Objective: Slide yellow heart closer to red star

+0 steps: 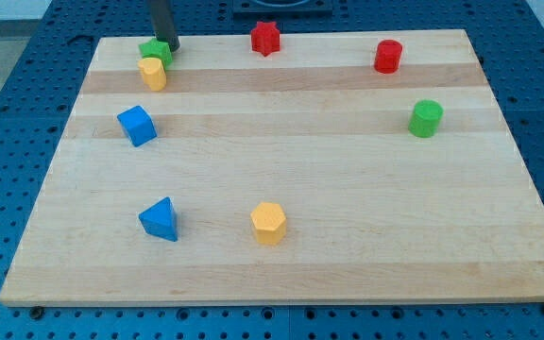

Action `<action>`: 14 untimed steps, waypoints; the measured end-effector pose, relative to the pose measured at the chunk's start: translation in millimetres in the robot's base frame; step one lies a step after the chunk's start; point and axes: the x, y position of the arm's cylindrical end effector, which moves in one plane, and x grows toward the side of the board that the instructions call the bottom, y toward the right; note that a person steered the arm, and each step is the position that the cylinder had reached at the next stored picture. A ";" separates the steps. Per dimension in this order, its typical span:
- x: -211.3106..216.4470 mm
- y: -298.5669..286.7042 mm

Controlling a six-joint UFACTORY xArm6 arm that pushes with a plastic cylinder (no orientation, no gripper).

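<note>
The yellow heart (153, 73) lies near the board's top left corner, touching a green block (155, 50) just above it. The red star (265, 38) sits at the top edge, to the right of the heart. My tip (170, 44) is at the green block's right side, above and slightly right of the yellow heart. The rod comes down from the view's top.
A red cylinder (387, 57) is at the top right and a green cylinder (426, 118) at the right. A blue cube (137, 125) and a blue triangular block (161, 219) are at the left. A yellow hexagon (268, 224) is at the bottom middle.
</note>
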 end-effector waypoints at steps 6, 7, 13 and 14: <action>66.8 -87.1; 60.7 -55.4; 77.4 65.7; 70.9 68.6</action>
